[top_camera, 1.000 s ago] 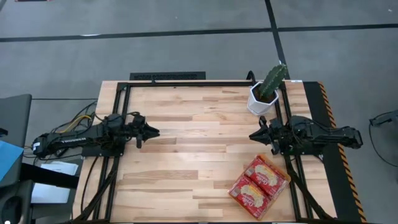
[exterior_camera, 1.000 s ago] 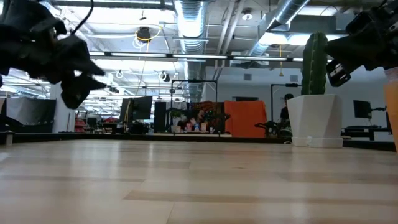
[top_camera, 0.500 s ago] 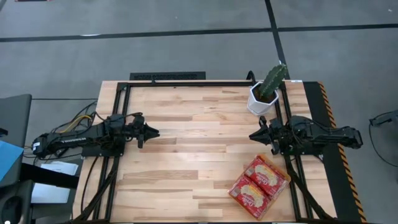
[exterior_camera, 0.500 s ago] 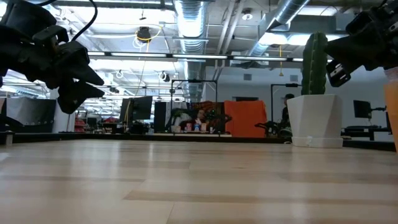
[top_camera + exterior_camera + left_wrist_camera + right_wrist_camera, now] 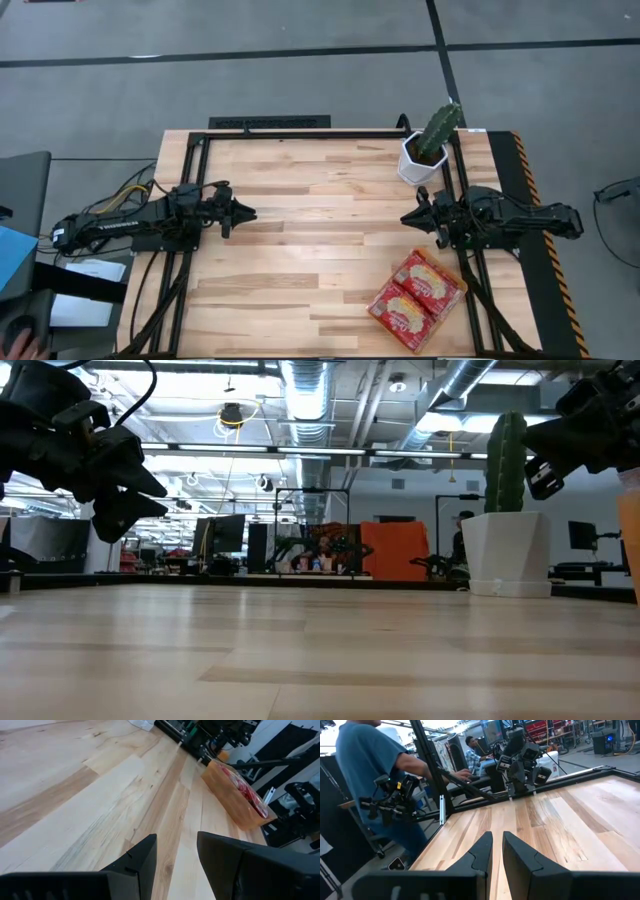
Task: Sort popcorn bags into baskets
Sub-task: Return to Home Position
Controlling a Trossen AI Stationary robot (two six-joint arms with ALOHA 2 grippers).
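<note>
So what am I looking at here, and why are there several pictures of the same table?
Two robot arms sit at a wooden table, filmed at once from above, from table height, and from a camera on each wrist. The left claw hovers by the left edge with its fingers apart; the right claw waits opposite, fingers nearly together. Neither holds anything. An orange basket of red popcorn bags sits near the right arm, and a potted cactus stands in the far corner. The right wrist view shows a person beyond the table.

Grey floor [image 5: 300,80], ceiling ducts [image 5: 310,390], an orange partition [image 5: 393,550].
</note>
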